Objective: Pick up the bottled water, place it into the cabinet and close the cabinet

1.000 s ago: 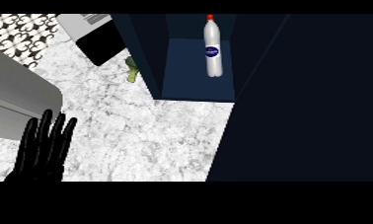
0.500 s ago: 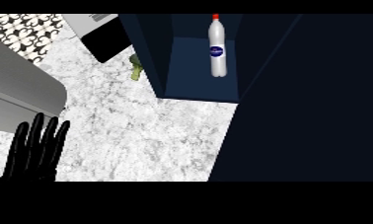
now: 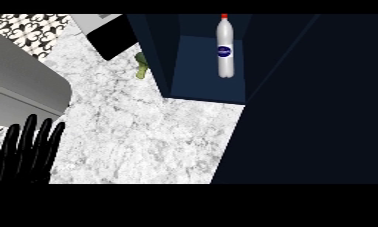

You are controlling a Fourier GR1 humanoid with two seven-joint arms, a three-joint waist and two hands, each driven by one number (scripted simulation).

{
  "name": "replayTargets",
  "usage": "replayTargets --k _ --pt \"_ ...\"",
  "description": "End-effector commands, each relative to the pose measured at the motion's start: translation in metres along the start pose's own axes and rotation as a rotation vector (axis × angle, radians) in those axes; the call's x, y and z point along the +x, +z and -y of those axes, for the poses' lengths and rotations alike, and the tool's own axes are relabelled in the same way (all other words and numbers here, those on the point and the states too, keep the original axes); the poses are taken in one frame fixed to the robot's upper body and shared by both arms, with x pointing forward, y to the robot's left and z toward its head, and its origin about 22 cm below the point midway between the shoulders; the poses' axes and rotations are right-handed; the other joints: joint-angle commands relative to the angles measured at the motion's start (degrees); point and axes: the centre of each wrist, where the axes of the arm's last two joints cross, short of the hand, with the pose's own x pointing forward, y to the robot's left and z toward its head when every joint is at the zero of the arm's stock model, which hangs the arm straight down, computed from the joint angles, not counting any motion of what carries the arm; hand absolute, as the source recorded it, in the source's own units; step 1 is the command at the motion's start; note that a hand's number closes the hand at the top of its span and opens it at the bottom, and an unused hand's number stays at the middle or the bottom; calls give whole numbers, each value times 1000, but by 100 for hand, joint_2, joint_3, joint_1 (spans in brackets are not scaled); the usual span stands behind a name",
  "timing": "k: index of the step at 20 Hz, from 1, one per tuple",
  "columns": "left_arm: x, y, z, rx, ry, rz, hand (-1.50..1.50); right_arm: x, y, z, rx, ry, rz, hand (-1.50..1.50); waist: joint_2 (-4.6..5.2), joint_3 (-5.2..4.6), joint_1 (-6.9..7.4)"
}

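At the lower left edge of your head view, the left robot hand (image 3: 29, 148) was held above the marbled table (image 3: 148, 136), its black fingers straight and spread, pointing up the view and holding nothing. The right robot hand did not show in your view. Just up from the left robot hand lay a grey box-like object, its rounded corner meeting the table's top. Farther up, near the top edge, you saw a patterned black-and-white tile (image 3: 29, 28) and a dark rectangular panel (image 3: 114, 41) with a pale grey surface behind it. A small green item (image 3: 140, 66) lay on the table just beside the cabinet's left wall; what it was could not be told. The bottled water (image 3: 225, 46), white with a red cap and a dark label, was inside the cabinet (image 3: 207, 78), on its blue floor, well apart from the left robot hand. The cabinet door (image 3: 310, 106), dark navy, filled the right side of your view.
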Motion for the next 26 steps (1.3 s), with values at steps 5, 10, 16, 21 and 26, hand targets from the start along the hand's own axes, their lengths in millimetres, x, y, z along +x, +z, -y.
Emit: replayTargets --k 5,10,16,21,26 --pt "4 -4 -5 -38 0 11 -150 -19 -43 -12 -24 -243 29 150 149 -7 256" --pt "6 -6 -2 -86 25 11 -150 -38 -45 -27 174 -485 -1 150 275 -1 505" --pt "8 -2 -6 -78 25 1 -150 -45 -34 1 -59 -567 14 150 178 18 324" --pt "8 4 -10 -38 7 -5 -150 -49 -16 18 -290 -546 27 150 151 25 148" --pt "10 2 -14 -37 -1 4 -150 -61 -14 25 -403 -586 17 150 173 27 107"
